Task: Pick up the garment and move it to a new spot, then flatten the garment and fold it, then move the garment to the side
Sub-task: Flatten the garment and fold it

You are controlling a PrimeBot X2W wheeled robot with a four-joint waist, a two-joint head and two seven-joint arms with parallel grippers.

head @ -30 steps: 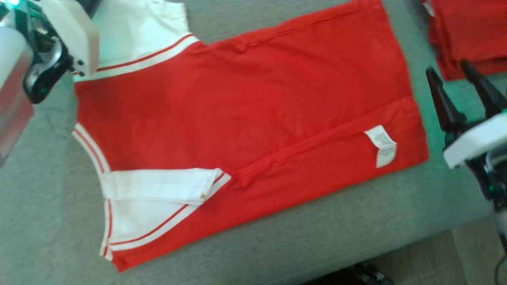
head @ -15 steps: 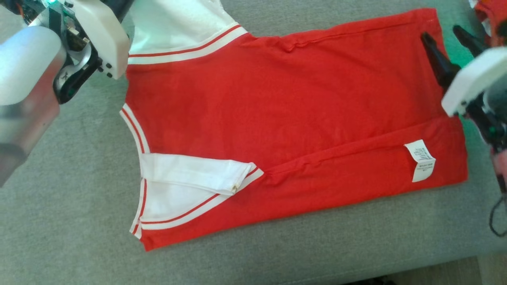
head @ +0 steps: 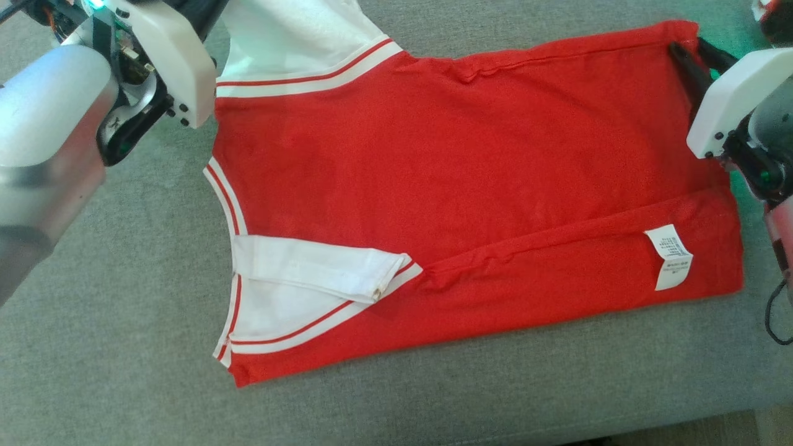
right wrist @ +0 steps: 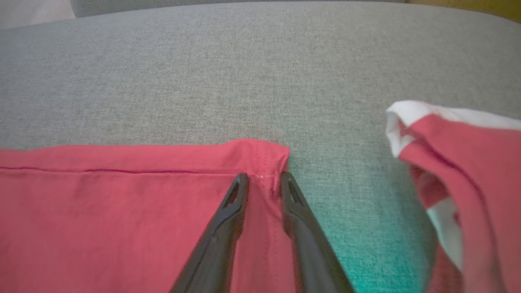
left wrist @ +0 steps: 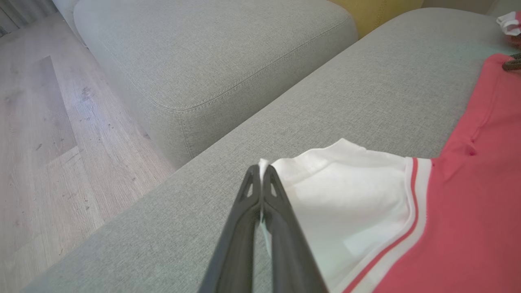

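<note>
The garment is a red shirt with white, red-striped sleeves, lying flat on the grey sofa with a white label near its right end. In the left wrist view my left gripper is shut on the edge of the white sleeve at the shirt's far left corner. My right gripper rests on the far right corner of the garment. Seen from the right wrist, the right gripper has its fingers a little apart, with a ridge of red hem between them.
A second red and white garment lies bunched just right of my right gripper, at the head view's top right corner. Another grey cushion and wooden floor lie beyond the left end. The sofa's front edge is close.
The head camera has shifted. My right gripper has moved from beside the shirt onto its far right corner, and its jaws have narrowed. The left gripper stays shut on the sleeve.
</note>
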